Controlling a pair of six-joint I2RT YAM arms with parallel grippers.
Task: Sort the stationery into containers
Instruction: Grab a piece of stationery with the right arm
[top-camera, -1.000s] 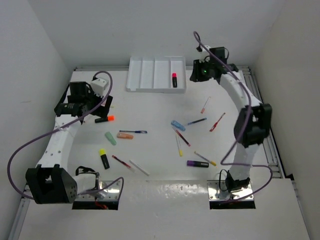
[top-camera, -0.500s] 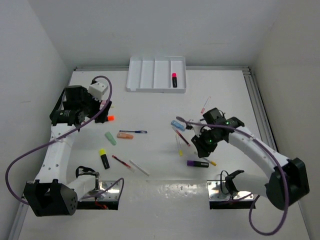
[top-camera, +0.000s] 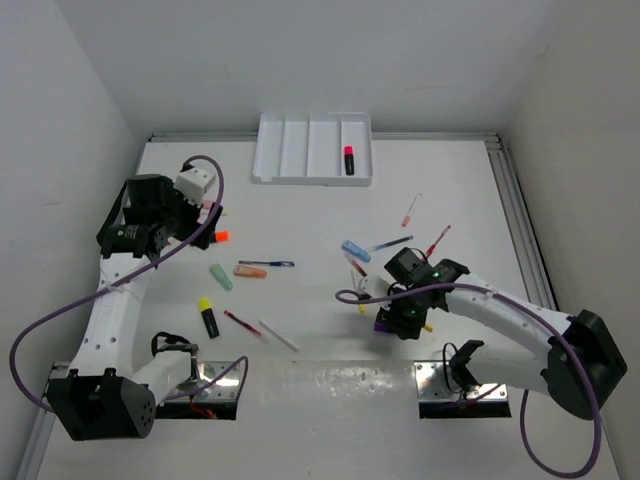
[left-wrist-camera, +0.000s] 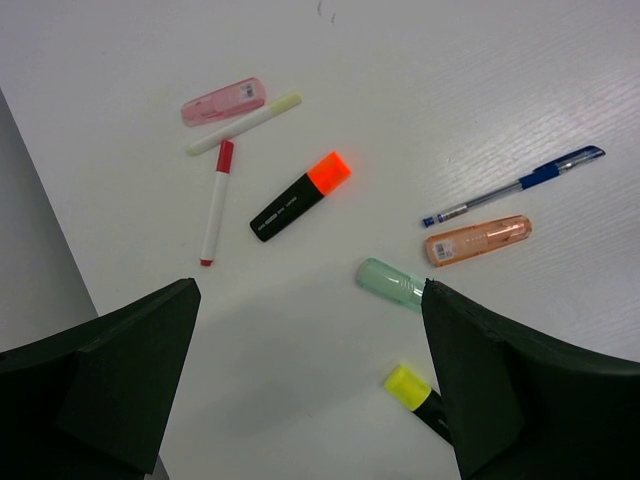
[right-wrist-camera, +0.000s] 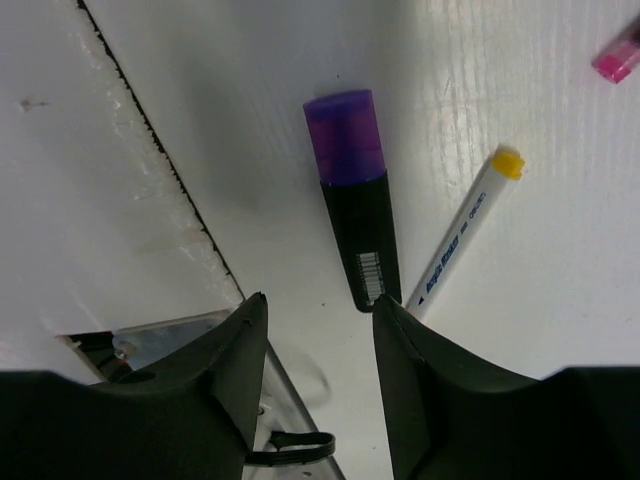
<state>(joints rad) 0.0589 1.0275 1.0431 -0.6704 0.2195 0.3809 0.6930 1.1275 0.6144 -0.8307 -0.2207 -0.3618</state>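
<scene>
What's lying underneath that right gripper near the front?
A black highlighter with a purple cap lies on the table under the open right gripper, beside a white pen with a yellow end. From above, the gripper covers most of the highlighter.

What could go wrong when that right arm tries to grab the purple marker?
The white pen lies tight beside the purple marker, so the open right gripper might pinch or shove both. A crack in the tabletop runs along the marker's other side; a finger landing there might snag.
</scene>
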